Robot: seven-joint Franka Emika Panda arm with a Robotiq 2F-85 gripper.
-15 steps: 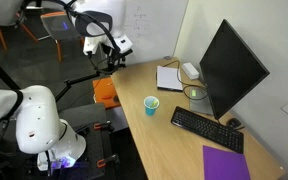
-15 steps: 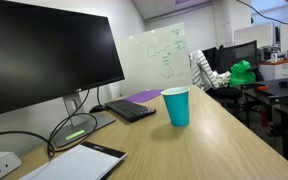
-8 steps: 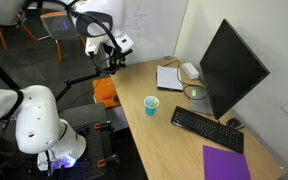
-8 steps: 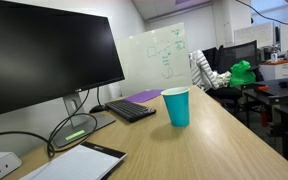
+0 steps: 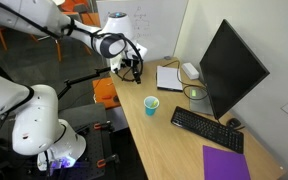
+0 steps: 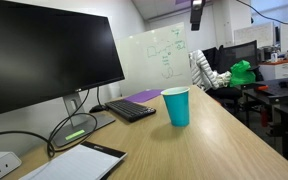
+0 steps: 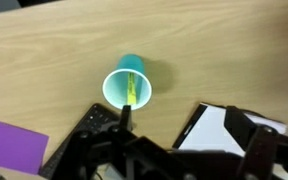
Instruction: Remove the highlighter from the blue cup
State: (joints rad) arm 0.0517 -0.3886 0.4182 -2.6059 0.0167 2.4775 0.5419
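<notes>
Pincer (image 7: 179, 125) spread wide, hanging well above the blue cup (image 7: 131, 64), highlighter (image 7: 131, 90) standing steeply inside, the cup off-centre toward one finger, not between them.

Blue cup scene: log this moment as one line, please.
stage: pre-grasp | gripper: open, high, apart from blue cup | highlighter: inside cup, not yet removed | cup: upright on desk

A robot arm (image 5: 34, 125) of glossy white rounded shells, joined at dark seams, is shown, tipped by a black gripper (image 5: 134, 71) (a small blue-violet light (image 5: 49, 158) is lit low on one shell).
</notes>
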